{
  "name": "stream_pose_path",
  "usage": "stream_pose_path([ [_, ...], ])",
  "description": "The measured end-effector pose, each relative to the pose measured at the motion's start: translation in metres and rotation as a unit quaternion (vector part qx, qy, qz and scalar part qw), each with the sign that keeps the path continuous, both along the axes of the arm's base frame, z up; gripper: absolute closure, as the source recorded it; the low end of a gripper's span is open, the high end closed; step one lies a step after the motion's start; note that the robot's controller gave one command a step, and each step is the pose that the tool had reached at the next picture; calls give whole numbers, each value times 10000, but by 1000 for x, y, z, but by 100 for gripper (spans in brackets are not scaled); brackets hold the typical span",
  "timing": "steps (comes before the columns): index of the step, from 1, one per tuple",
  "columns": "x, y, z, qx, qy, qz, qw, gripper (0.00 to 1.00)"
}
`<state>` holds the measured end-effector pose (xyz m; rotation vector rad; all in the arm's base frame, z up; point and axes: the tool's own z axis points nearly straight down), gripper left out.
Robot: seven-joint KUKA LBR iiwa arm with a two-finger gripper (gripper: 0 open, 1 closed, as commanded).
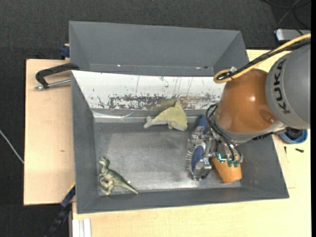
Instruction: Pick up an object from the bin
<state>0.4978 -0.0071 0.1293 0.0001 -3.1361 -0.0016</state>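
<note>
My gripper (198, 168) hangs low over the right part of the bin floor, its metal parts pointing down, with a blue piece showing in among them. An orange cup-shaped thing (228, 172) with a greenish top lies right beside it, toward the front right corner. A yellow-green shark-like toy (170, 119) rests against the back wall, up and to the left of the gripper. A green dinosaur figure (111, 178) stands in the front left corner, far from the gripper.
The arm's orange cover hides the bin's right back area. Bare bin floor stretches between the dinosaur and the gripper. The bin's sloped walls rise close on the gripper's right and front.
</note>
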Motion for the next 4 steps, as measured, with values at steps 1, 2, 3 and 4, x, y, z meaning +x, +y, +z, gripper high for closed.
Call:
stream_pose_path([
  [1,2,0,3,-1,-33,2,10000,100],
  [2,2,0,3,-2,-33,2,10000,0],
  [3,21,-60,-57,13,-28,903,9959,0],
  [4,46,-86,-61,184,101,3402,9401,0],
])
